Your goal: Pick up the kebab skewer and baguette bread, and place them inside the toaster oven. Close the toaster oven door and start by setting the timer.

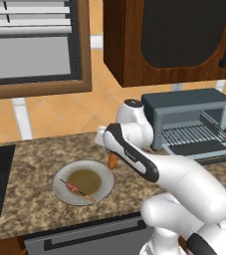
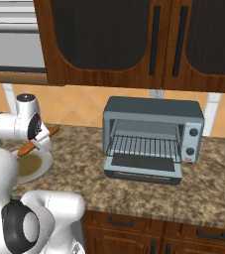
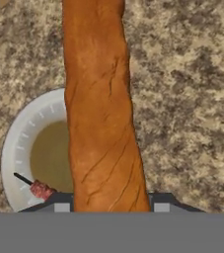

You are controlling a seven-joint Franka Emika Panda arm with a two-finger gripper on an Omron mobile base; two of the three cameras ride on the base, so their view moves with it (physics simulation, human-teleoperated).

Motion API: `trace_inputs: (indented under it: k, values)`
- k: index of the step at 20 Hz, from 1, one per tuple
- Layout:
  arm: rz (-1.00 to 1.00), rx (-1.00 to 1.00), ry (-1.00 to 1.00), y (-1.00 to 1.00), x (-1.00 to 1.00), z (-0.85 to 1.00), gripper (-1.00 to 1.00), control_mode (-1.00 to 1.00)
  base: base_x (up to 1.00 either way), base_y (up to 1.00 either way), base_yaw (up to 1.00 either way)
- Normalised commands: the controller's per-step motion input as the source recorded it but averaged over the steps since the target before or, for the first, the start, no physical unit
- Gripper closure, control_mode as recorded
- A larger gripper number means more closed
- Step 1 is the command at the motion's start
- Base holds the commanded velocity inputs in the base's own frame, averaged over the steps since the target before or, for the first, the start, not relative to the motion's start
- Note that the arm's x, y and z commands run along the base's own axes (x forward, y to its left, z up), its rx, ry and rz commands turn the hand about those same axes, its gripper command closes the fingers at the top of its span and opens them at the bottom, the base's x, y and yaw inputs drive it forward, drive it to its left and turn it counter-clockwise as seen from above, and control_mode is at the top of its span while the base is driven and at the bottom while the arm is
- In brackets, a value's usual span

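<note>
Gripped in the pincer (image 3: 111, 207), baguette bread (image 3: 102, 108) runs lengthwise away from the hand camera, above the plate (image 3: 19, 143).

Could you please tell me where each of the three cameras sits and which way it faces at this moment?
Left base view: behind the arm's left, looking down over the counter; arm at lower right.
Right base view: behind its right, facing the toaster oven; arm at lower left.
Hand view: on the hand, looking down along the baguette bread at the plate.
Shared: baguette bread and the plate.
</note>
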Motion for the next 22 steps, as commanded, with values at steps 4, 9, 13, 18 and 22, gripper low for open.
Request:
trace_inputs:
  k: [4,9,13,18,22]
  values:
    - [-0.19,0.08,0.0,-0.42,-0.29,0.28,1.0,-1.0,0.0,0.0,0.0]
    - [-0.17,0.06,-0.02,-0.35,-0.33,0.26,1.0,-1.0,0.0,0.0,0.0]
    - [-0.19,0.07,-0.05,-0.45,-0.14,0.38,1.0,-1.0,0.0,0.0,0.0]
    - [-0.18,0.14,-0.02,-0.82,-0.16,0.41,1.0,-1.0,0.0,0.0,0.0]
    - [-0.16,0.16,-0.01,-0.91,-0.11,0.21,1.0,-1.0,0.0,0.0,0.0]
